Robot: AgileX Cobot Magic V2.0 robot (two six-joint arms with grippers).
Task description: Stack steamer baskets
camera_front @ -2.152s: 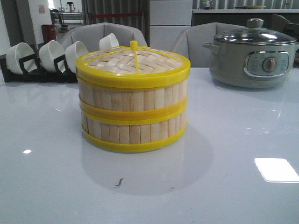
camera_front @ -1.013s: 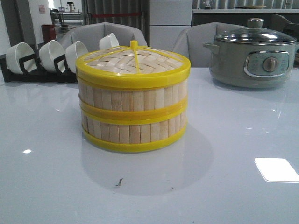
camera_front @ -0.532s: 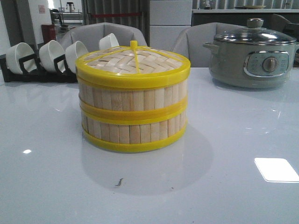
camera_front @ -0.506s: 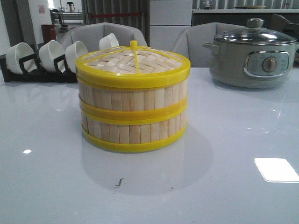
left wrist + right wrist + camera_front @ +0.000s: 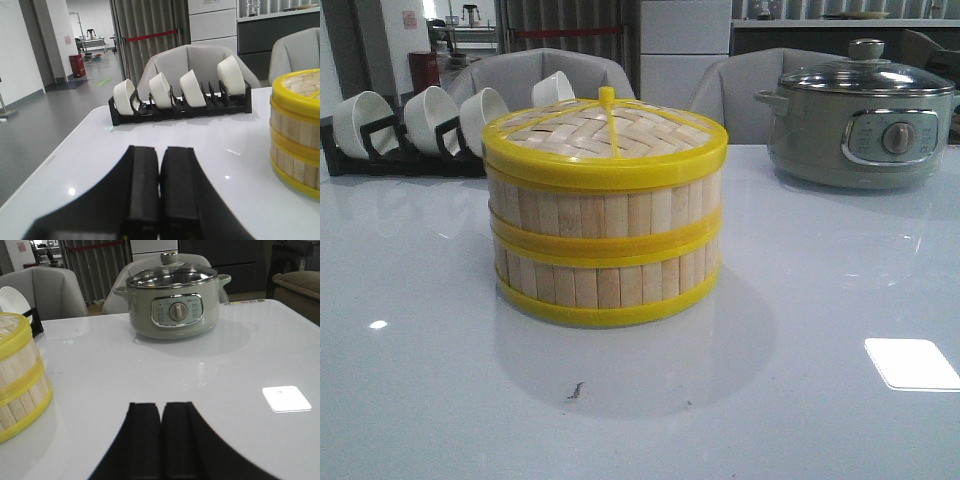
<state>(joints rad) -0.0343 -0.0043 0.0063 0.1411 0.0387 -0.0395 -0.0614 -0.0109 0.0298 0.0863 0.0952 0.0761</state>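
Two steamer baskets (image 5: 605,245) are standing stacked on the white worktop (image 5: 820,400), a woven lid (image 5: 605,135) sitting on top. A bowl rack (image 5: 410,135) is standing behind left; an electric pot (image 5: 865,115) behind right.

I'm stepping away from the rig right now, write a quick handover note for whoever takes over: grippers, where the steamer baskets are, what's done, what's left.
Left gripper: fingers shut together, holding nothing, low over the table on the bowl rack side.
Right gripper: fingers shut together, holding nothing, facing the electric pot.
Steamer baskets: upper basket sits squarely on the lower basket at mid-table, with the woven lid on top.
Done: the stack looks complete and even, rims lined up.
Left: apparently nothing on the stack; both arms are clear of it.
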